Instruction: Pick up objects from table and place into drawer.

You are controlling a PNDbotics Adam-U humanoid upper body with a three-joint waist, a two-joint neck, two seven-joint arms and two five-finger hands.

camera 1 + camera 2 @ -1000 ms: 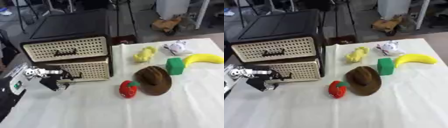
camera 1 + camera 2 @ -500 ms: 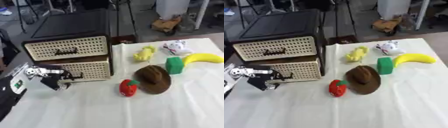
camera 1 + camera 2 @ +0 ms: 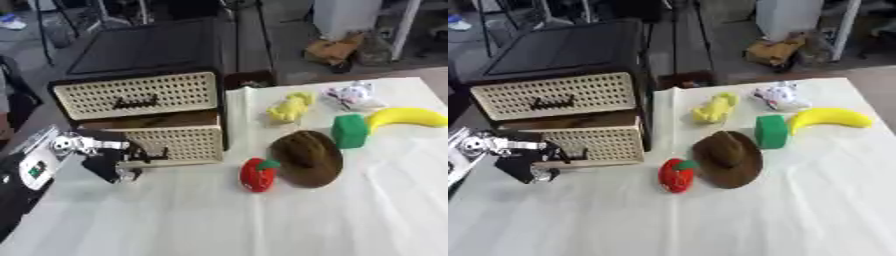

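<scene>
black left hand (image 3: 112,161): fingers curled on the handle (image 3: 150,156) of the lower drawer (image 3: 171,145), low at the view's left
change: lower drawer front now stands further out from the cabinet (image 3: 140,85) than a second ago, dark gap showing above it; hand has drawn back toward the robot with it
meaning: opening step under way, drawer looks only part open, probably needs more pull before anything fits in
upper drawer (image 3: 136,95): shut, untouched
right hand: not in any view
objects: all on the white tablecloth (image 3: 262,220) right of the cabinet, none in the drawer yet
nearest: red apple toy (image 3: 258,174), touching the brown hat (image 3: 308,157)
further: green block (image 3: 349,131), banana (image 3: 409,119), yellow plush (image 3: 290,106), white plush (image 3: 352,95)
next: likely apple toy first, closest to the drawer
</scene>
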